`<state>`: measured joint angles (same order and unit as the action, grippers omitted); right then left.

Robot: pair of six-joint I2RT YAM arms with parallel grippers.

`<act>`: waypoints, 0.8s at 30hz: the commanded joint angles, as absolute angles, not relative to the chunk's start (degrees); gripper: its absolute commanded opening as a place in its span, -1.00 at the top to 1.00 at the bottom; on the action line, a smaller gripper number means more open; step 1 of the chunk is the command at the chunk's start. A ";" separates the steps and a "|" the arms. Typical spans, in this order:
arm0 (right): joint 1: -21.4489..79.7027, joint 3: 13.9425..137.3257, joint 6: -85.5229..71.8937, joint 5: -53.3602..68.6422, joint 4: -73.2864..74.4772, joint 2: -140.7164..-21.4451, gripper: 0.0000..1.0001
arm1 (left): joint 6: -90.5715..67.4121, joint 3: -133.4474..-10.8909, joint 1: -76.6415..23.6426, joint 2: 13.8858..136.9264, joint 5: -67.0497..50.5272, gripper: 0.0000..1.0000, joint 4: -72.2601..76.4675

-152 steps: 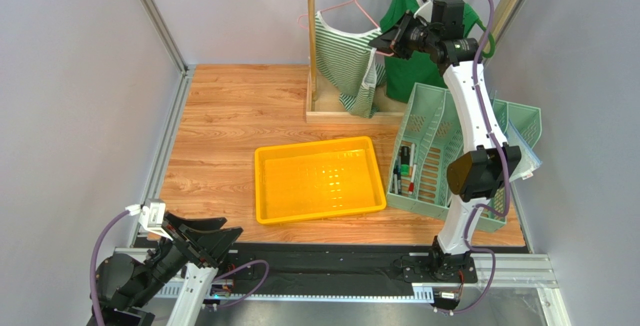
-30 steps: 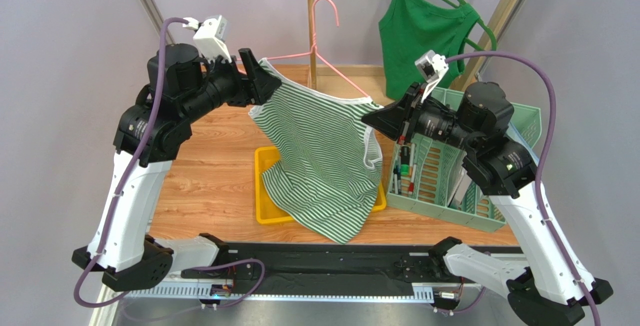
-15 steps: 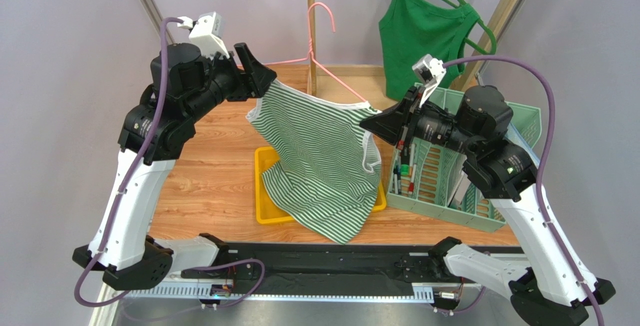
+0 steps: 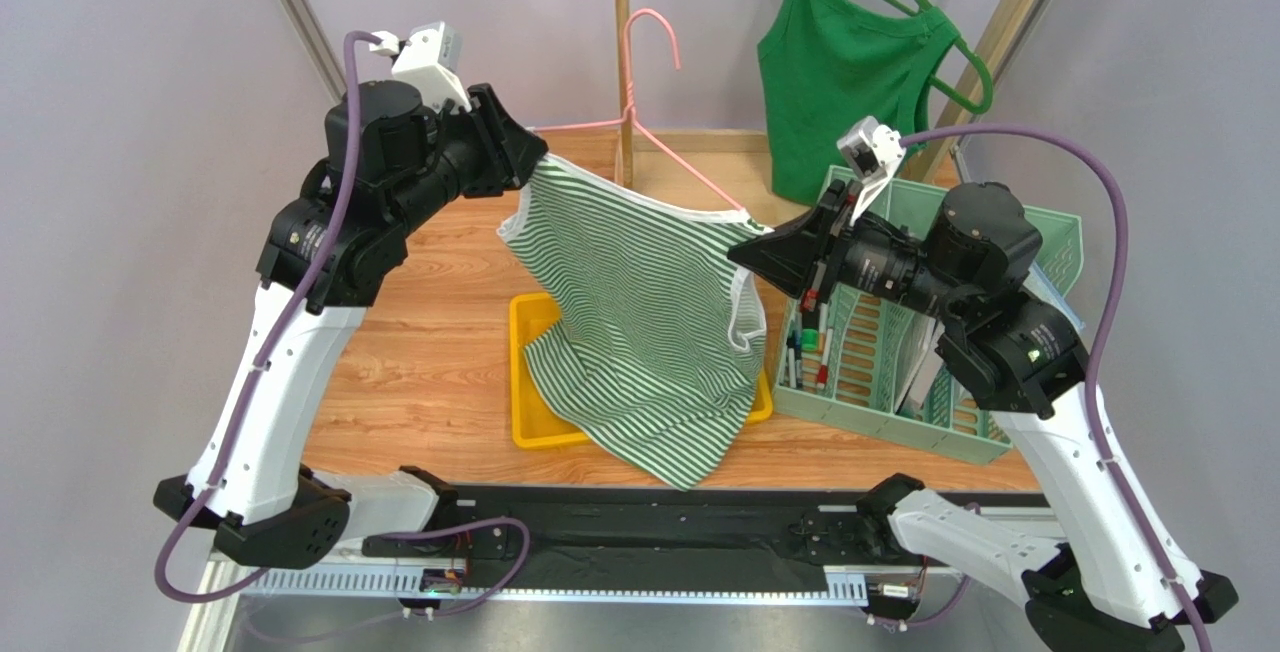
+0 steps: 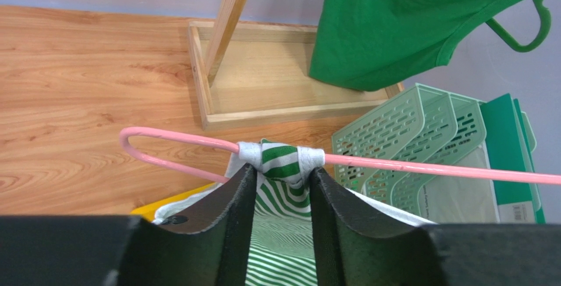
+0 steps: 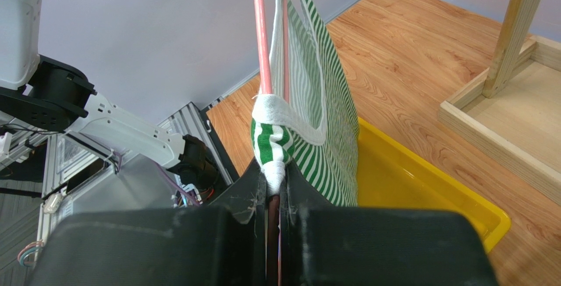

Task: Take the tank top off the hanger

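Note:
A green-and-white striped tank top (image 4: pixel 646 322) hangs from a pink wire hanger (image 4: pixel 672 160) held in the air over the table between both arms. My left gripper (image 4: pixel 529 157) is at the hanger's left shoulder. In the left wrist view its gripper (image 5: pixel 282 171) has a finger pressed on each side of the bunched strap (image 5: pixel 282 156) just under the pink hanger (image 5: pixel 428 167). My right gripper (image 4: pixel 747 250) is shut on the hanger's right end. The right wrist view shows this gripper (image 6: pixel 275 175) pinching the wire (image 6: pixel 260 36) where the other strap wraps it.
A yellow tray (image 4: pixel 529 367) lies under the hanging shirt. A mint file organizer (image 4: pixel 887 367) with pens stands right of it. A plain green top (image 4: pixel 842 67) hangs at the back right beside the wooden rack post (image 4: pixel 619 22).
The left jaws have narrowed onto the left strap and that arm has edged forward. The right arm has drifted slightly right with the hanger's end.

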<state>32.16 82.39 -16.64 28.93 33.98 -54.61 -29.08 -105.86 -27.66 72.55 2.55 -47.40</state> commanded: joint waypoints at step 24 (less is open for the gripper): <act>32.52 76.65 -12.74 21.80 40.43 -39.83 1.00 | -21.19 -102.04 -27.69 68.29 17.57 1.00 -48.25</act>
<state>32.56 77.62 -14.61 25.21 38.44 -45.76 -26.55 -100.92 -28.77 68.05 6.33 -47.44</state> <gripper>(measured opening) 0.033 0.009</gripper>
